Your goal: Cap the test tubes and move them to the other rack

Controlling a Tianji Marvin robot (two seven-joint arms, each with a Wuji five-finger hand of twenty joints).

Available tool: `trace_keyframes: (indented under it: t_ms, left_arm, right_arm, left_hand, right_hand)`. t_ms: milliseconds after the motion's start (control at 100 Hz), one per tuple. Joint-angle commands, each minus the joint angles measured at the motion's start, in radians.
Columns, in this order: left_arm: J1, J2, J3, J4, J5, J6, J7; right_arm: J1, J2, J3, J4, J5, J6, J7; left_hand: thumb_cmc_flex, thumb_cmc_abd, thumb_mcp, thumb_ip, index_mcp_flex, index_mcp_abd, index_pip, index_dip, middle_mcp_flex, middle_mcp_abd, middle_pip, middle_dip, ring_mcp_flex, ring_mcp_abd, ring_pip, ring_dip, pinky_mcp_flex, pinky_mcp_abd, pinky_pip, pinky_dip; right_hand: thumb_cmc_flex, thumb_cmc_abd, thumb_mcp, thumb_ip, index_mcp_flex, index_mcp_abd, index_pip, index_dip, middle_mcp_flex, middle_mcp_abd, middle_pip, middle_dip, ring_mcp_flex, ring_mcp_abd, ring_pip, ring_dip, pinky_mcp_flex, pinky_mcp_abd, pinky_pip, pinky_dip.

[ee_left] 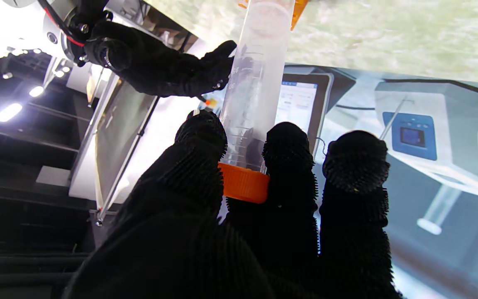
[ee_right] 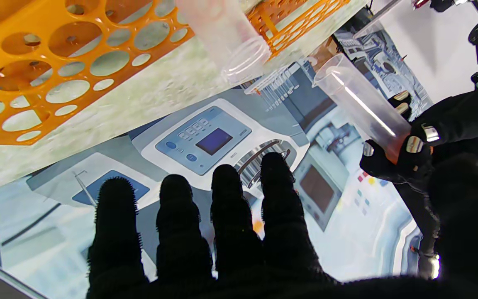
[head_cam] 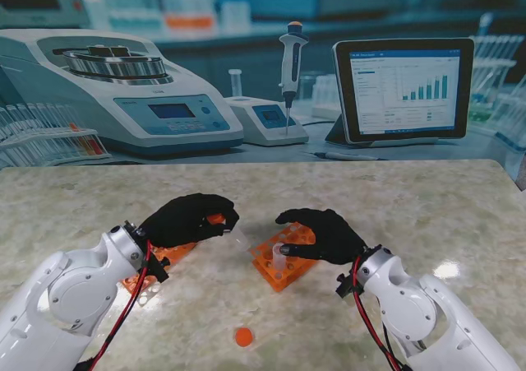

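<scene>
left hand (ee_left: pixel 239 216): gripping capped test tube (ee_left: pixel 255 87) between the two racks
right hand (head_cam: pixel 327 234): fingers spread, holding nothing, over right rack (head_cam: pixel 283 260)
risk: tilted tube may miss its hole; slack grip drops it

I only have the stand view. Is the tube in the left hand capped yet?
Observer: Yes. The left wrist view shows an orange cap on the held tube, pinched by the left hand.
Operator: Is the right hand holding anything?
Observer: No. The right wrist view shows the right hand empty, with its fingers apart.
Operator: And the tube standing by it?
Observer: The standing tube is uncapped; its open mouth shows.
</scene>
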Motion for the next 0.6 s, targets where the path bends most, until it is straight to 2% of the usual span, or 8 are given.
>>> trace_keyframes:
  t_ms: [0, 590]
  left_arm:
    - [0.007, 0.006, -0.009, 0.007, 0.005, 0.001, -0.001]
    - [0.027, 0.006, -0.061, 0.030, 0.028, 0.001, 0.003]
  right_arm:
    - [0.020, 0.006, 0.000, -0.017, 0.009, 0.008, 0.011]
    - [0.235, 0.042, -0.059, 0.001, 0.089, 0.103, 0.265]
  left_hand:
    - [0.176, 0.194, 0.295, 0.102, 0.206, -0.106, 0.580, 0.165, 0.160, -0.063, 0.241, 0.048, 0.035, -0.160, 0.021, 0.002, 0.003, 0.009, 0.004, 0.018]
    - [0.176, 0.193, 0.298, 0.101, 0.207, -0.105, 0.581, 0.165, 0.160, -0.061, 0.242, 0.054, 0.033, -0.154, 0.024, 0.007, -0.005, 0.017, 0.009, 0.022]
  right_hand:
    - [-0.006, 0.026, -0.007, -0.002, 0.020, -0.021, 0.017, 0.015, 0.013, -0.010, 0.008, 0.015, 0.022, -0.016, 0.015, 0.012, 0.000, 0.015, 0.014, -0.005]
    - [0.035, 0.004, -0.012, -0.001, 0.071, -0.064, 0.049, 0.049, 0.087, -0.028, 0.032, 0.074, 0.116, -0.043, 0.048, 0.085, 0.026, 0.018, 0.027, 0.035]
